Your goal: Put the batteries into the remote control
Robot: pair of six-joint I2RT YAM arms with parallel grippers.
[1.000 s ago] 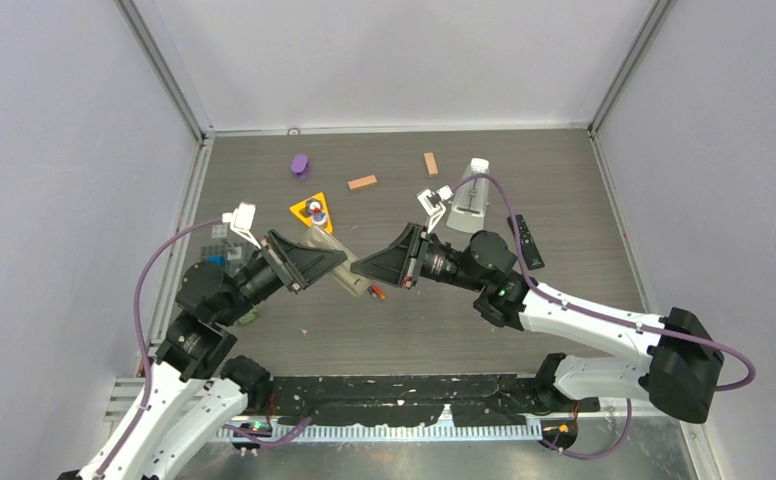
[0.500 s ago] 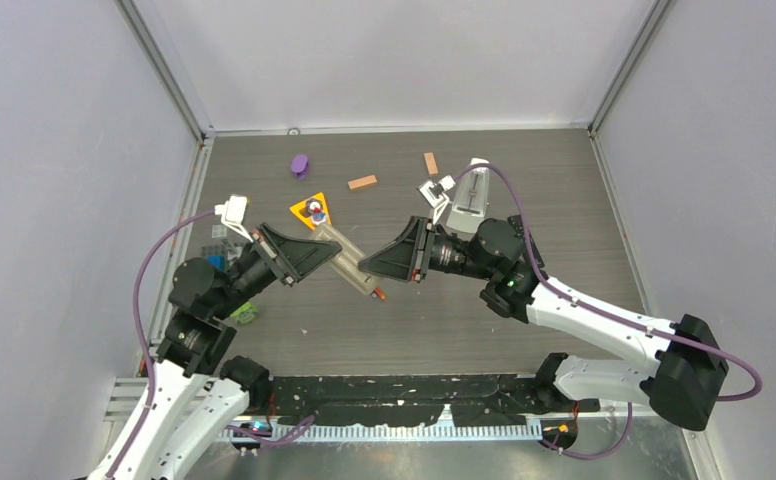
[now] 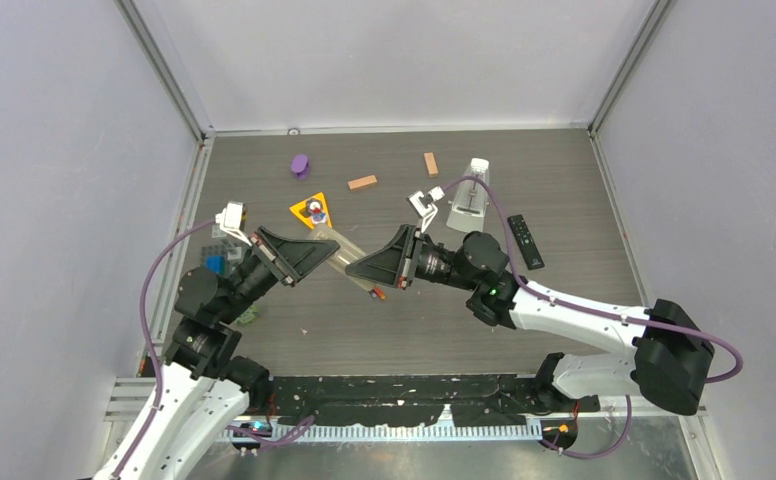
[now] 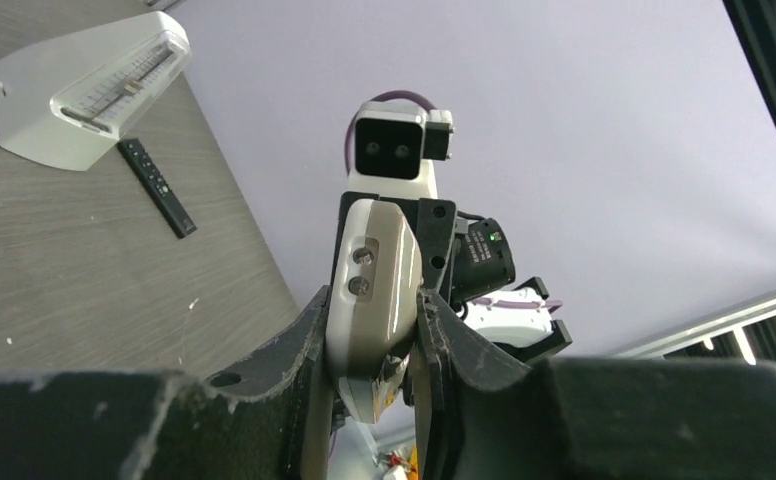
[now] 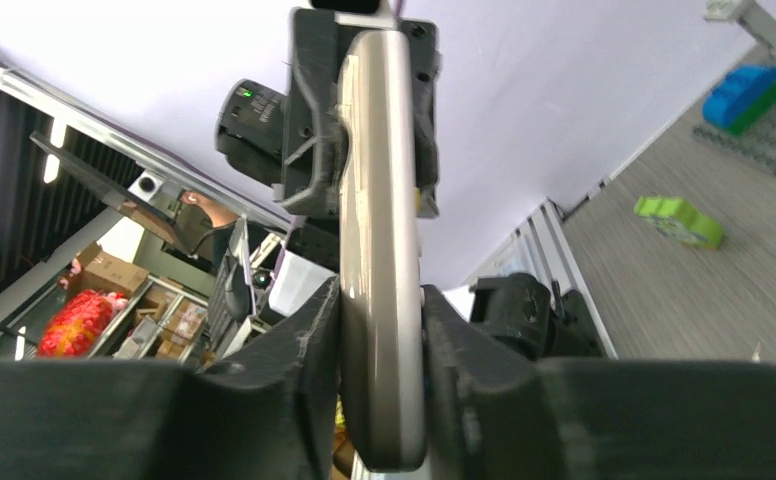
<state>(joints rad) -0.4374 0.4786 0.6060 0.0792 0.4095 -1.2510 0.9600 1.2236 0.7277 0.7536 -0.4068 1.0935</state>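
Left end effector (image 4: 372, 335) and right end effector (image 5: 382, 330) are both clenched on the remote (image 5: 382, 250), one at each end, holding it off the counter (image 3: 414, 330). I read this as a reorient/regrasp step, nothing loaded yet. A red-orange battery (image 3: 379, 294) shows just by the remote's near end; can't tell if they touch. Next move: one side holds firm, the other lets go and fetches the battery. No brand or label I can read.

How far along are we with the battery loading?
Done: the pale remote is lifted off the table. In hand: left gripper and right gripper both clamp it. To do: loading; one red-orange battery shows by its end, seated or loose I cannot tell.
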